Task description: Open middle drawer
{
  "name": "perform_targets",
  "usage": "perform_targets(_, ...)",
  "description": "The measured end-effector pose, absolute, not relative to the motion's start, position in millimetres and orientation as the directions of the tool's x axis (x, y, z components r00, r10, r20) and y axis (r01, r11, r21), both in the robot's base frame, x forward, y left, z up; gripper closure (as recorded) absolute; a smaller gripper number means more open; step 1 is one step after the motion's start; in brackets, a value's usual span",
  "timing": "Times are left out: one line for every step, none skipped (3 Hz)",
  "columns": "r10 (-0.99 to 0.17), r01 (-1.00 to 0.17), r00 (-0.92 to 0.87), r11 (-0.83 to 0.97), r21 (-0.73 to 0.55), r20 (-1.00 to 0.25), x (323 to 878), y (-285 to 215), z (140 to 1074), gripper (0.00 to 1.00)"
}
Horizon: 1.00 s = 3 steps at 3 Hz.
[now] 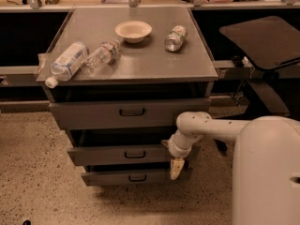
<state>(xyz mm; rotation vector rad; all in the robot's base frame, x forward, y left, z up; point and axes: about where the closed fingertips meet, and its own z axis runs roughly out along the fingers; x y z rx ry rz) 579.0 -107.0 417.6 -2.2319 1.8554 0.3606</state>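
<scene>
Grey mid drawer (101, 155) – black loop handle (135, 154) – jaws open by its rt end

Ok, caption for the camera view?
Pincer hangs by the middle drawer at its right end, away from its handle.

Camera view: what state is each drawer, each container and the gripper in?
middle drawer: dark gap above front, how far out unclear; handle free.
top drawer: unclear likewise.
bottom drawer: unclear likewise.
gripper: pointing down at middle drawer's right end.
large bottle: on its side, capped.
small bottle: on its side.
can: on its side.
bowl: upright, looks empty.
</scene>
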Motion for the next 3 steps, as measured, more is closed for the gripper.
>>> perform_targets(-0.920,-0.974,0.213,-0.227,0.005,-0.328,551,-102,435,0.19)
perform_targets(-0.909,-0.961,0.230,-0.268,0.066,-0.348,519,-100,435,0.28)
perform_targets(-0.909,-0.961,0.230,-0.268,0.066,-0.348,519,-100,437,0.31)
